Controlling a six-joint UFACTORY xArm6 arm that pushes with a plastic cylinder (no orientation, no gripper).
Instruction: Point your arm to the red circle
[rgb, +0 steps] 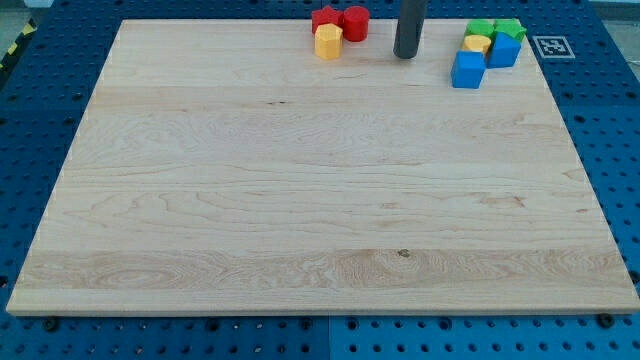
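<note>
We are counting eight blocks on the wooden worktop (300, 200), all sitting along its top edge in two groups. Toward the middle of that edge we are seeing three: the red circle (355, 22), a second red block (325, 17) of unclear shape touching its left side, and a yellow block (328, 42) pressing against both from below. Near the top right corner we are seeing five, packed together: two green blocks (481, 28) (510, 28) side by side at the edge, a yellow block (477, 44) just under the left green one, a blue block (505, 51) beside it, and a blue cube (467, 70) lowest of the group.

Our tip (405, 55) is resting on the worktop between the two groups, near the red circle on its right but apart from it, touching no block. We are carrying one rod and no fingers, so nothing is being gripped. We are seeing no containers on the worktop; a printed marker (551, 45) is lying just off the top right corner
</note>
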